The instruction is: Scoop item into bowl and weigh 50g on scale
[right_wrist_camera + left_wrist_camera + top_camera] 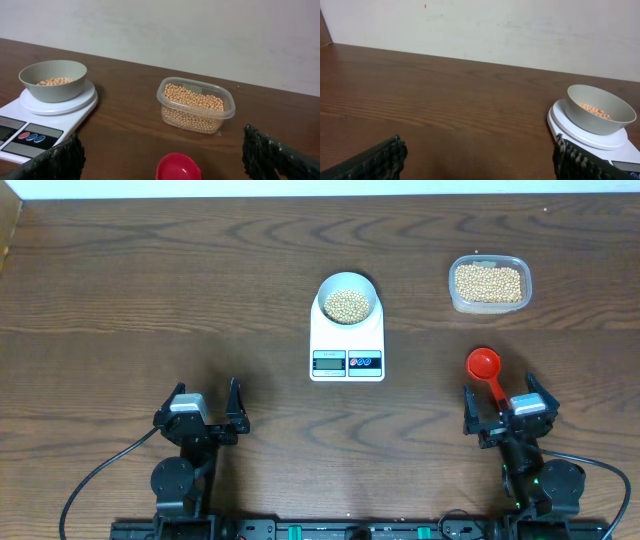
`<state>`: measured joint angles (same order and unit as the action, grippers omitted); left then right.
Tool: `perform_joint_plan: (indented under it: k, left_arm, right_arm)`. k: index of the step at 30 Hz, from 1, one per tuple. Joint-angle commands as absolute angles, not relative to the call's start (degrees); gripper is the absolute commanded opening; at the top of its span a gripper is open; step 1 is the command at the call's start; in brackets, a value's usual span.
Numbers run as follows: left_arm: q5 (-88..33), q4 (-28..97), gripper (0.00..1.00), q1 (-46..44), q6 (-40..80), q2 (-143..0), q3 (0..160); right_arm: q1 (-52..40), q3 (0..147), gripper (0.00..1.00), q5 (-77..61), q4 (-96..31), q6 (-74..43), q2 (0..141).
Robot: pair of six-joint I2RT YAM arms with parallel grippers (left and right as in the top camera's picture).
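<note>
Worktop: dark brown wood-grain worktop (pixel 120 280) fills the overhead view, with long wavy grain running left to right.
Room: plain pale wall (pixel 520 30) stands right behind the far edge; a wooden side edge shows at the far left corner.
Scale: white scale (pixel 346 338) sits mid-worktop, its display and buttons on the edge that faces the arms.
Bowl: pale bowl (pixel 347 277) stands upright on the far part of the scale.
Item: tan beans (pixel 347 304) cover the bottom of the bowl; more of them fill a clear tub (pixel 453 285) well to the right, near the far edge.
Scoop: red scoop (pixel 484 364) lies on the worktop, nearer than the tub, with its cup towards the tub and its handle running back towards the right arm.
Left side: left fingers (pixel 375 162) are spread wide and released, with bare wood between them, well apart from the scale.
Right side: right fingers (pixel 280 155) are also spread wide and released; the scoop's cup shows between them, and contact with the handle cannot be told.
</note>
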<state>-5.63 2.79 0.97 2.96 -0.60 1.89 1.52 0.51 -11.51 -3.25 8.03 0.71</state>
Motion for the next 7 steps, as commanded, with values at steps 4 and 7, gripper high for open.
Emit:
perform_joint_plan:
  k: [4,7]
  left_arm:
    - [-5.5,3.7,0.96,0.8,3.0,-0.1,0.2]
    - [-5.5,3.7,0.96,0.8,3.0,-0.1,0.2]
  right_arm:
    - [0.9,0.3,0.99,-11.1,-3.5,8.6,0.5]
    - [0.9,0.3,0.99,-11.1,-3.5,8.7,0.5]
